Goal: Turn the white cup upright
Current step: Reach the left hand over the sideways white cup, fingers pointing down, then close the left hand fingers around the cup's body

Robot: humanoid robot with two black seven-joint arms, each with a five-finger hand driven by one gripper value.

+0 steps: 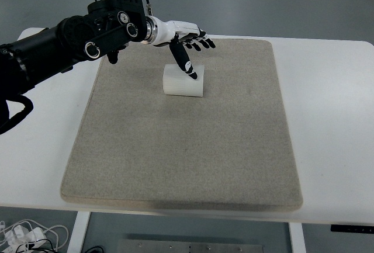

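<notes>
The left arm (64,40), black and bulky, entered from the picture's left edge and ran up and rightward across the white table (333,107) to the far left corner of the grey mat (187,153). At its wrist the casing turned white, and the left hand (186,45) stretched out beyond it over the far part of the mat. The hand was wide and held nothing: its fingers (201,44) lay spread and nearly straight, pointing right, while the thumb (183,61) angled down and away from them, its dark tip lying over the top of the white cup (182,83). Whether the tip actually pressed on the cup or only hung just above it could not be told from this angle.

The white cup lay on its side on the mat, in the far half and a little left of centre, directly under the thumb. The mat covered most of the tabletop.
</notes>
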